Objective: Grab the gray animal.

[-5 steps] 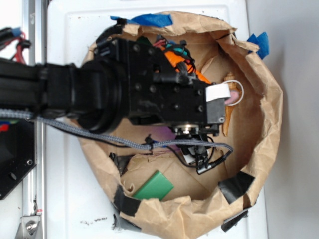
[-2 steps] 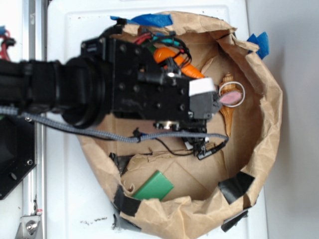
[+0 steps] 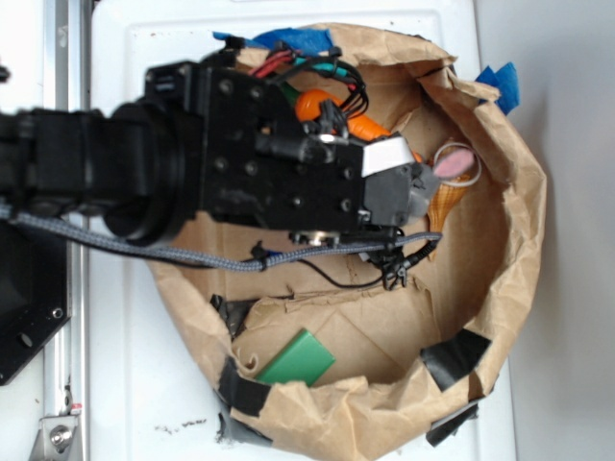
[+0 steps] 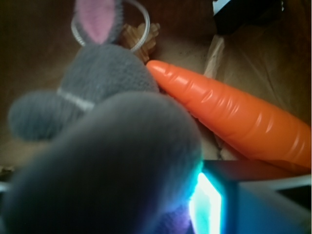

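The gray animal point(image 3: 426, 180), a soft plush rabbit with a pink-lined ear, rests at the tip of my gripper point(image 3: 415, 188), which is closing on it in the paper bowl. In the wrist view the gray animal point(image 4: 107, 141) fills the lower left, blurred and very close, with its ear pointing up. One finger point(image 4: 263, 204) shows as a dark blue block at the lower right, pressed against the plush. The orange carrot point(image 4: 234, 117) lies just right of the rabbit, and its top point(image 3: 312, 104) peeks out behind my arm.
A crumpled brown paper bowl point(image 3: 509, 240) rings the workspace, patched with black tape point(image 3: 452, 357) and blue tape point(image 3: 288, 38). A tan seashell point(image 3: 450, 199) lies under the rabbit's ear. A green block point(image 3: 298, 358) rests at the front. My arm and cables cover the bowl's left half.
My gripper has shifted only a little and is now closing on the gray animal; the ear still sits over the seashell. More of the bowl floor shows.
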{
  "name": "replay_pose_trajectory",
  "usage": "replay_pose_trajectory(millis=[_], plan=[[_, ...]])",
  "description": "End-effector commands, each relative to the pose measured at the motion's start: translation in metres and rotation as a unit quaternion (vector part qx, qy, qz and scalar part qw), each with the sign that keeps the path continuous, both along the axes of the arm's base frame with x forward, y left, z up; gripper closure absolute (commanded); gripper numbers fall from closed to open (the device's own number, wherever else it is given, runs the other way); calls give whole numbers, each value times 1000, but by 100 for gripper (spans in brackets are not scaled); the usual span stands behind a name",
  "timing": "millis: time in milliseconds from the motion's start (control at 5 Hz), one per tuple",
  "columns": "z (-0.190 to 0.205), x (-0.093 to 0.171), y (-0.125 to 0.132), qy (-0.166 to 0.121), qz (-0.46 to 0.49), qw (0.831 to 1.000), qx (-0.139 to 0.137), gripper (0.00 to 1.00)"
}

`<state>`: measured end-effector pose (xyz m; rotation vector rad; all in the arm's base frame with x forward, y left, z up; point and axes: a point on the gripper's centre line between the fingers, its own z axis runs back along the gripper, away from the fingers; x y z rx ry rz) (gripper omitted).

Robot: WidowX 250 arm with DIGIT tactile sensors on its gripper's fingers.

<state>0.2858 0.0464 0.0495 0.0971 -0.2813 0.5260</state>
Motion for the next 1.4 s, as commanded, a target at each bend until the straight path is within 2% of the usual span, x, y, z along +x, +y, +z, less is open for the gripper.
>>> replay_pose_trajectory(millis=[0, 200, 400, 600, 800, 1200], plan=[[24, 0, 6, -23, 2, 1000, -9, 100], [36, -11, 2, 17, -10, 999, -34, 100], [56, -31, 1, 80, -19, 994, -70, 100], [81, -42, 6, 81, -6, 995, -65, 100], [106, -44, 10, 80, 4, 994, -73, 100], [135, -52, -5, 63, -6, 994, -84, 100]])
